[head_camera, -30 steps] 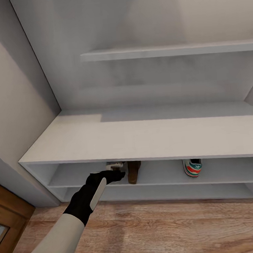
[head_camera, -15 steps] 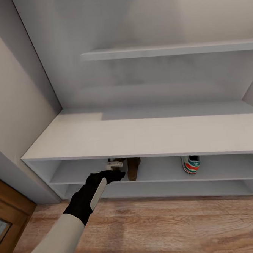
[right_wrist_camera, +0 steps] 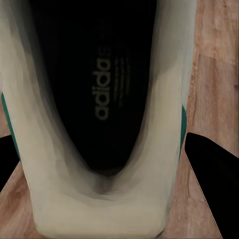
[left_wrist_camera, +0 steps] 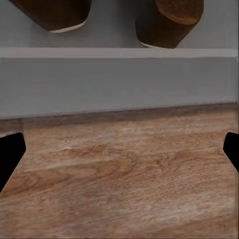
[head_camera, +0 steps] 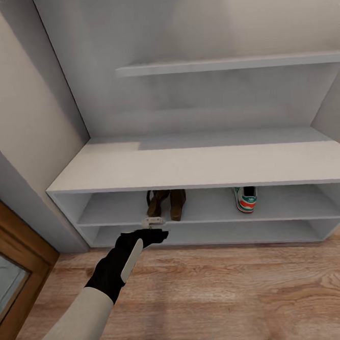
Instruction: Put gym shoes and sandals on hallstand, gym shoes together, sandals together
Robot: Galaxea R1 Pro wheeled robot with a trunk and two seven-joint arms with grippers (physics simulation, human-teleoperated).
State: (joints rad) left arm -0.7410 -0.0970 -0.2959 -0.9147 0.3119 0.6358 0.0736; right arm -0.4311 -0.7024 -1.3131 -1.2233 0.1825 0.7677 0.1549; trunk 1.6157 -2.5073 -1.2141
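I have rolled back from the wide white shoe rack with two open shelves point(head_camera: 190, 168), so the whole rack looks farther off than a moment ago. My left gripper point(head_camera: 154, 223) was right up at the edge of the top shelf then. Now it is out in front, over the light brown wood floor point(head_camera: 225, 288).

My left fingers point(left_wrist_camera: 10, 154) are spread wide apart and hold nothing. Between them I see bare floor, with the ends of the two high-heeled brown leather sandals point(left_wrist_camera: 169, 20) just past the shelf edge.

The sandals point(head_camera: 166, 205) sit side by side on the top shelf, touching or nearly so. I think the sandal part is done.

One white sneaker with green stripes and a red-orange heel point(head_camera: 245, 199) is on the same shelf, well to the right of the sandals, with no other shoe beside it.

The other white sneaker point(right_wrist_camera: 99, 124) is very close between my right fingers point(right_wrist_camera: 211, 184), with floor showing behind it. I cannot tell if those fingers are squeezing it. It needs to go right next to the first sneaker.
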